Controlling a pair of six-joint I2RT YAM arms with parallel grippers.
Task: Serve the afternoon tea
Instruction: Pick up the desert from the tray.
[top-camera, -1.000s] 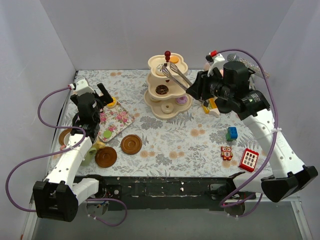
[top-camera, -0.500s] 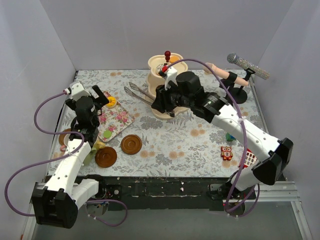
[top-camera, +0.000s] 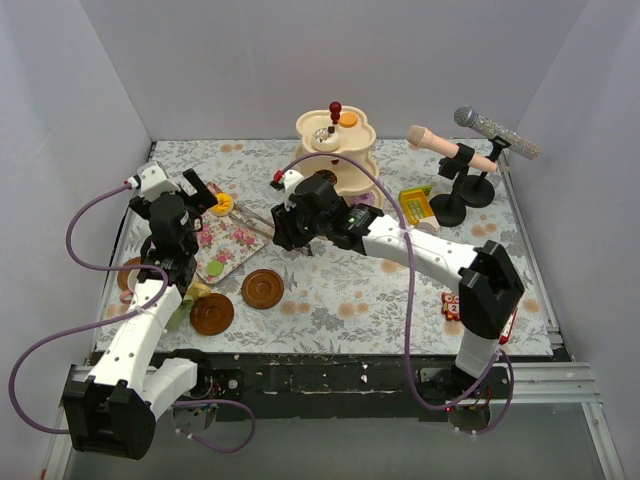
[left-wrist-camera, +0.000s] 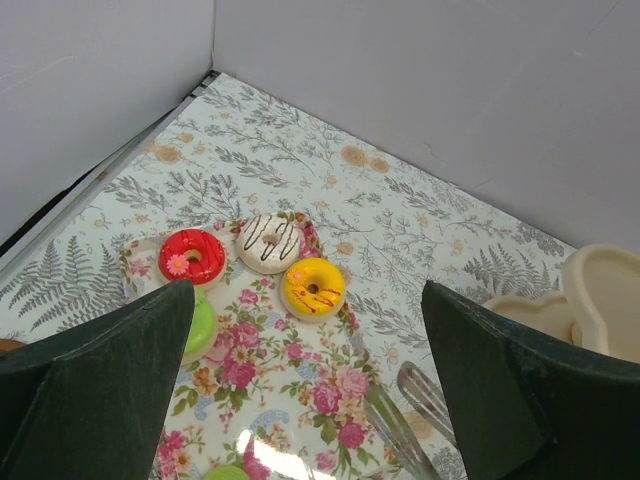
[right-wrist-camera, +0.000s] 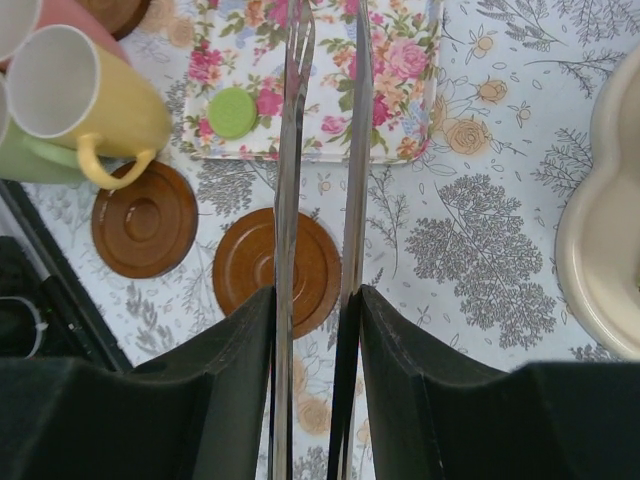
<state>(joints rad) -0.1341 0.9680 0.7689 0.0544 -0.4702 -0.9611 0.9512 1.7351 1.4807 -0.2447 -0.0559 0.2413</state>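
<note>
On the left, our left gripper (top-camera: 203, 190) hangs over the floral tray (top-camera: 236, 246), fingers wide apart and holding nothing. Only its wrist view tells apart the red donut (left-wrist-camera: 192, 257), the white striped donut (left-wrist-camera: 270, 242) and the yellow donut (left-wrist-camera: 312, 288) lying on that tray. The right wrist view shows the yellow cup (right-wrist-camera: 90, 95) just beside two brown saucers (right-wrist-camera: 145, 220). Our right gripper (right-wrist-camera: 315, 305) is clamped on the metal tongs (right-wrist-camera: 322, 150), whose tips reach over the tray. Behind it is the three-tier stand (top-camera: 335, 165). Farther right are two microphones (top-camera: 450, 145) and a red block (top-camera: 453, 305) whose marking is too small to read.
</note>
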